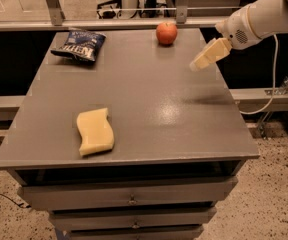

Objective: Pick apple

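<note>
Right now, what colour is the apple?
The apple is red-orange in the camera view; the tool hovers to its right.

The apple (166, 33) rests on my grey worktop (159, 109), red-orange with its stem up, and nothing touches it. My end effector (198, 63) hangs to the right of the apple and a little nearer the front, clear of the fruit, its pale tip angled down and back toward the apple's side. My white arm (264, 16) reaches in from further right of the apple. Well to the left of the apple lies a dark chip bag (79, 45), flat. A pale yellow wavy sponge (95, 131) lies well in front of the apple and to its left. Drawers (131, 200) sit far below the apple.
</note>
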Action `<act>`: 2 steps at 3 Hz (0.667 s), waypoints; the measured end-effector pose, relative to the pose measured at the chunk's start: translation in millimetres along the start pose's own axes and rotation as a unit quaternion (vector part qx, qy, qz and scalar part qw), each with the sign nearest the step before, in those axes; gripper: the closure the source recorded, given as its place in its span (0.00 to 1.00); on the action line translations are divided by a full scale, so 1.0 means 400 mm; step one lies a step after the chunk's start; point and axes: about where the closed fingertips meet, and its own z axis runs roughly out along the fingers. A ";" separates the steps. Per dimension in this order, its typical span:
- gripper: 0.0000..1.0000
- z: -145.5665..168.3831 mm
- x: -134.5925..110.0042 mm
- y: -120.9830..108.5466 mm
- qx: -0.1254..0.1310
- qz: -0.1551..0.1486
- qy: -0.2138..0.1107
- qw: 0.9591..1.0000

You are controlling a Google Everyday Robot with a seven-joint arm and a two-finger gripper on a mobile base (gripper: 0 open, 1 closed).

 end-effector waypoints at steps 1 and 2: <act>0.00 0.057 -0.031 -0.027 0.010 0.026 -0.034 0.999; 0.00 0.130 -0.083 -0.087 0.028 0.051 -0.078 0.995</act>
